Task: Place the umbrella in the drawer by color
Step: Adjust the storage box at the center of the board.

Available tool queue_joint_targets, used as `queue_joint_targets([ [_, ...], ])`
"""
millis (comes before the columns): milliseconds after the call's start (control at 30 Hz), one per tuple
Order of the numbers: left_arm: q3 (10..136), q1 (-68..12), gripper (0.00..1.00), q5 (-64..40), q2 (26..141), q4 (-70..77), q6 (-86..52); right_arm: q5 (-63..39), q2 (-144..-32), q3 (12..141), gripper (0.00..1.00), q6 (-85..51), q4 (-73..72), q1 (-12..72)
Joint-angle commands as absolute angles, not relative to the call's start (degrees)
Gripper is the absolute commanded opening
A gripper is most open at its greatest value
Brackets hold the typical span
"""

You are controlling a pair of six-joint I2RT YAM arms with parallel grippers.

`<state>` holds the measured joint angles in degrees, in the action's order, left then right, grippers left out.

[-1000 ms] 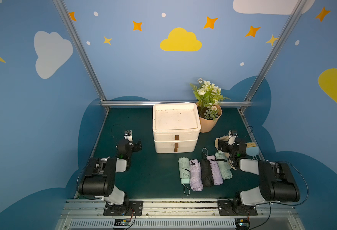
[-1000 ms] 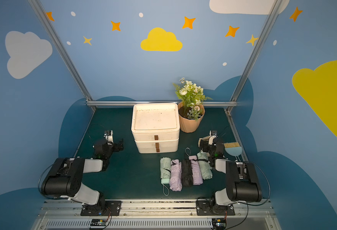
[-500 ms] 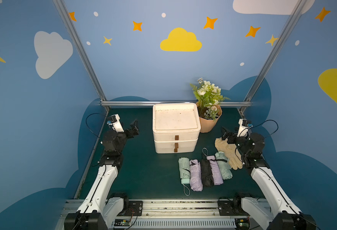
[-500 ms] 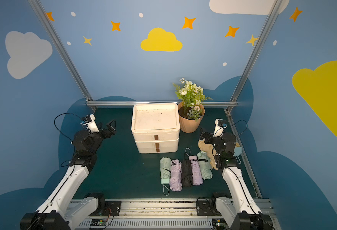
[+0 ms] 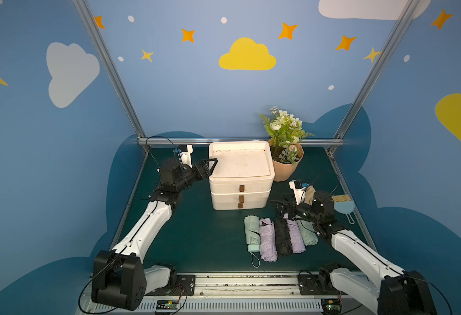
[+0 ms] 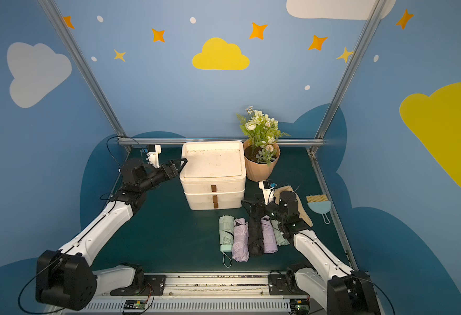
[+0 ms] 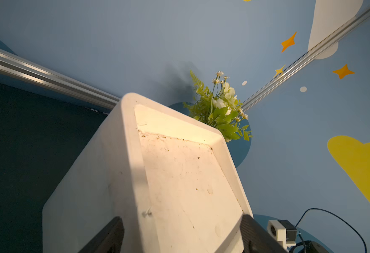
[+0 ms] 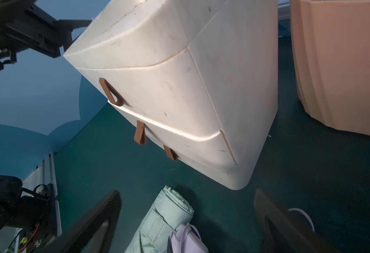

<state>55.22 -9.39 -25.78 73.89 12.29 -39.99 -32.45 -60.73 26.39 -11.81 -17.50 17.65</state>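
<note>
Several folded umbrellas lie side by side on the green mat: mint [image 5: 251,231], lilac [image 5: 267,241], black [image 5: 282,238], another lilac [image 5: 295,236] and another mint [image 5: 308,233]. Behind them stands the white drawer unit [image 5: 240,188] with brown pull tabs [image 8: 140,132], its drawers closed. My left gripper [image 5: 210,163] is open at the unit's top left corner, its fingers [image 7: 111,236] either side of the top rim. My right gripper [image 5: 278,207] hangs open over the umbrellas' far ends, and the black umbrella lies below its jaws.
A potted plant [image 5: 285,152] stands right of the drawer unit. A beige glove [image 5: 310,192] and a blue hand brush [image 5: 344,207] lie by the right edge. A metal rail [image 5: 240,141] runs along the back.
Both arms have risen from their folded rest and reached forward. The left gripper moved up to the drawer unit's top corner. The right gripper swung left over the umbrellas.
</note>
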Motion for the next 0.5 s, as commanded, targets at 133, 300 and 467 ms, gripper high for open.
queue_joint_targets([
  [133,70.5,-13.74,0.79,-9.27,81.37,-8.91,-28.63,-33.89,-67.17,33.62,0.98,-7.48,-20.38,18.63],
  [300,78.32,-15.44,0.71,-0.82,86.79,-15.4,-23.58,-33.34,-69.94,35.76,0.97,-7.24,-20.87,18.73],
  [467,85.8,-16.99,0.61,4.21,92.75,-20.16,-18.35,-33.33,-72.43,38.15,0.87,-6.43,-19.82,18.77],
])
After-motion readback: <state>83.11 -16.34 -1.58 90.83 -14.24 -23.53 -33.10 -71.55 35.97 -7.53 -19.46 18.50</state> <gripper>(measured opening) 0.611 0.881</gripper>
